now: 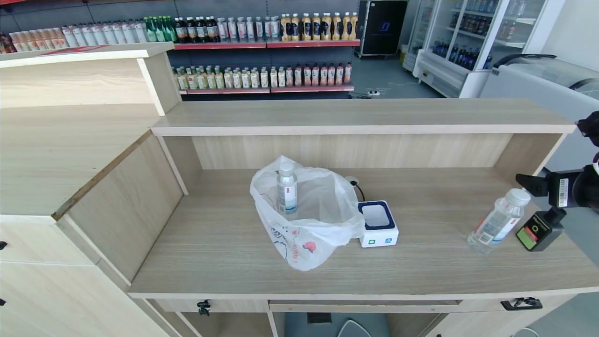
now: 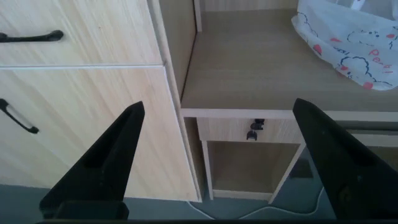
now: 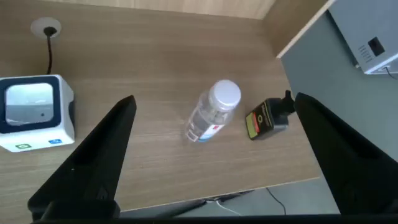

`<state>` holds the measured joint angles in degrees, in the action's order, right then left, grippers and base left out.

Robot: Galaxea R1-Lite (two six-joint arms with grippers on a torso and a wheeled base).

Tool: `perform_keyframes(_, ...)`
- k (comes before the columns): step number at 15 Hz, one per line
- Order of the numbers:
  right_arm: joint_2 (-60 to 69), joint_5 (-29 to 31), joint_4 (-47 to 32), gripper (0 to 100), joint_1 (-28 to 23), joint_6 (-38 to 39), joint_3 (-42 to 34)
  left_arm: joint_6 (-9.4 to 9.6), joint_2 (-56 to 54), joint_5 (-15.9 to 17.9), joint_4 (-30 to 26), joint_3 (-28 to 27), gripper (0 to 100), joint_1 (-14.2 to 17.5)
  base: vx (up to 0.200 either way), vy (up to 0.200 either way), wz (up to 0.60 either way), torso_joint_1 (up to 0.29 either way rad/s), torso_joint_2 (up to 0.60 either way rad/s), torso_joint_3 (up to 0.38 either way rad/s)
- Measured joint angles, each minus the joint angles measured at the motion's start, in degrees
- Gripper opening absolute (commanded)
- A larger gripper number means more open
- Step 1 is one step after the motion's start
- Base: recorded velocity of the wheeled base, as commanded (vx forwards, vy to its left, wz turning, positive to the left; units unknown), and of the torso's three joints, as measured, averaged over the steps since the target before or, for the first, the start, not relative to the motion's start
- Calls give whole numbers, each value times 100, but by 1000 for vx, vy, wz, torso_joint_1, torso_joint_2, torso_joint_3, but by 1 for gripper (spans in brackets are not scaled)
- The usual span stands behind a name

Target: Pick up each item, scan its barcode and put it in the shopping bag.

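We see the left gripper (image 2: pixel 219 107) with its two black fingers (image 2: pixel 106 162) spread wide, holding nothing. The right gripper (image 3: pixel 216 101) is in the same state (both its fingers (image 3: pixel 93 162) are far apart and grip nothing), and it points more sideways than down. In the head view, the right arm (image 1: pixel 582 187) is at the right edge.

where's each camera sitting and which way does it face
Head: on the head, facing forward and down at the counter, bag, scanner and loose bottle; right arm at the edge.
Left wrist: low beside the counter, facing its front edge; open fingers.
Right wrist: above the counter, looking down on that bottle and scanner, also in the head view; open fingers.
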<state>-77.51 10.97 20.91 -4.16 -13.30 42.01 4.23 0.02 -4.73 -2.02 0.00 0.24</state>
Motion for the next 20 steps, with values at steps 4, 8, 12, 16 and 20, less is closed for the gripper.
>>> perform_keyframes(4,56,-63,-132,100,-708,28,-489,0,0,2,2,0,100,0,0,0,0,0,0,0)
perform_keyframes(8,-501,-991,1415,100,-1493,-134,-1151,0,0,0,0,0,100,0,0,0,0,0,0,0)
perform_keyframes(12,-1126,-2014,2121,100,-2236,-789,-1536,1,0,0,0,0,100,0,0,0,0,0,0,0)
perform_keyframes(16,-1788,-2911,2794,100,-2433,-983,-1445,0,0,0,0,0,100,0,0,0,0,0,0,0)
perform_keyframes(20,-2640,-3045,3396,100,-2389,-1231,-1241,0,0,0,0,0,100,0,0,0,0,0,0,0)
